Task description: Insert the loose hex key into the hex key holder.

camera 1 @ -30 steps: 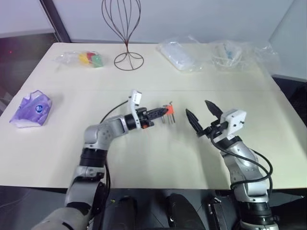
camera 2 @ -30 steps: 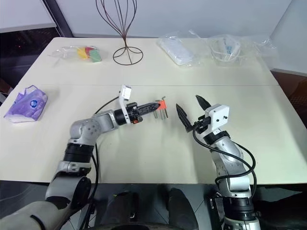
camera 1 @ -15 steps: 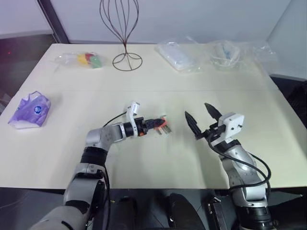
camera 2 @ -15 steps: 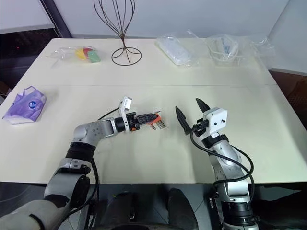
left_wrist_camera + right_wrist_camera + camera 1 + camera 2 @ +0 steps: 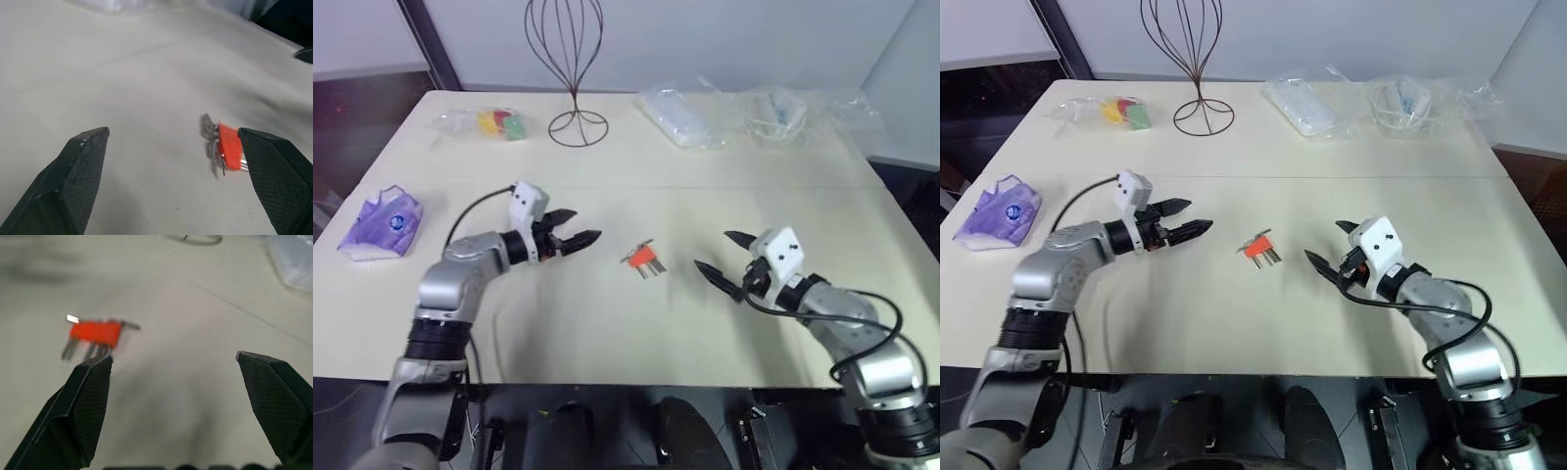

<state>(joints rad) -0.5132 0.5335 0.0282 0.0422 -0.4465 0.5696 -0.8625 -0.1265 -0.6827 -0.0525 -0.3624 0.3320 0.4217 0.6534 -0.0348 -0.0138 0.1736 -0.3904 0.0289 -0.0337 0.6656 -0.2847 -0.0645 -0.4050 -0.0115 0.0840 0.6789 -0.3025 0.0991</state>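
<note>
Writing: none can be read on the hex key holder [image 5: 642, 258].
Holder: laid flat on the table [image 5: 636, 323]; grey keys pointed toward the near edge.
Left gripper [image 5: 579, 226]: left of the holder, apart, jaws spread wide, nothing held.
Right gripper [image 5: 723, 257]: right of the holder, apart, jaws spread wide, nothing held.

Both arms are silver-grey metal with black joint bands, and a thin black cable loops along each. Each wrist carries a white box, apparently a camera housing. The left gripper [image 5: 576, 236] and right gripper [image 5: 720, 257] have pointed black fingers [image 5: 80, 171] with cross-hatched pads.
</note>
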